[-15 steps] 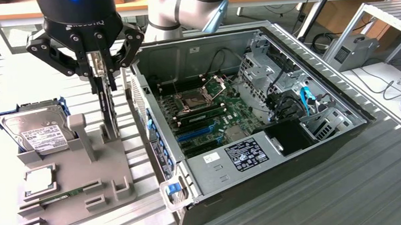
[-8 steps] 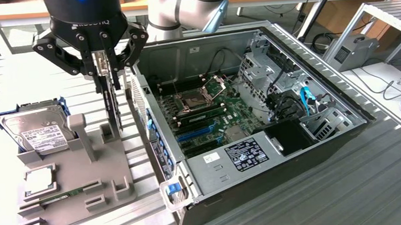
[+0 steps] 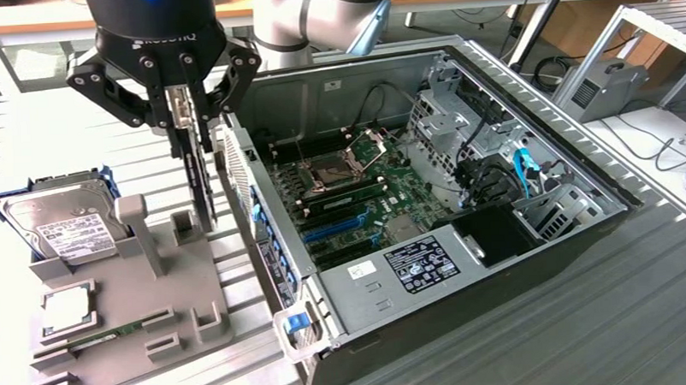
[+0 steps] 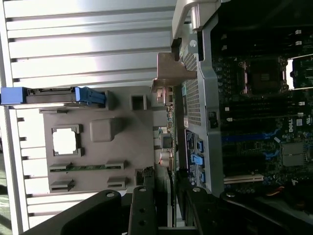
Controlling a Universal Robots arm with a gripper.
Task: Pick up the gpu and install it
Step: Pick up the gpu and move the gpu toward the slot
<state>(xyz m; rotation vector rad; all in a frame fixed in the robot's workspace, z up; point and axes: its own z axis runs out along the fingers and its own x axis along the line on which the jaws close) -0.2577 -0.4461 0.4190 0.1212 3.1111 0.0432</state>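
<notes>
The gpu (image 3: 196, 189) hangs upright and edge-on from my gripper (image 3: 184, 134), which is shut on its upper part. It is a thin dark card, and its lower end hangs well above the table, over the gap between the grey holder tray (image 3: 129, 277) and the open computer case (image 3: 435, 198). In the wrist view the gpu (image 4: 168, 139) runs away from my fingers (image 4: 142, 208), its silver end bracket (image 4: 168, 73) at the far end, between the tray (image 4: 122, 147) and the case's side wall (image 4: 195, 98). The motherboard's blue slots (image 3: 333, 231) lie inside the case.
On the tray sit a silver hard drive in a blue frame (image 3: 59, 224), a square processor chip (image 3: 71, 309) and a narrow green memory strip (image 3: 108, 333). Inside the case are a power supply (image 3: 420, 262), cables and a drive cage (image 3: 477, 111). A ribbed metal table (image 3: 621, 320) lies all around.
</notes>
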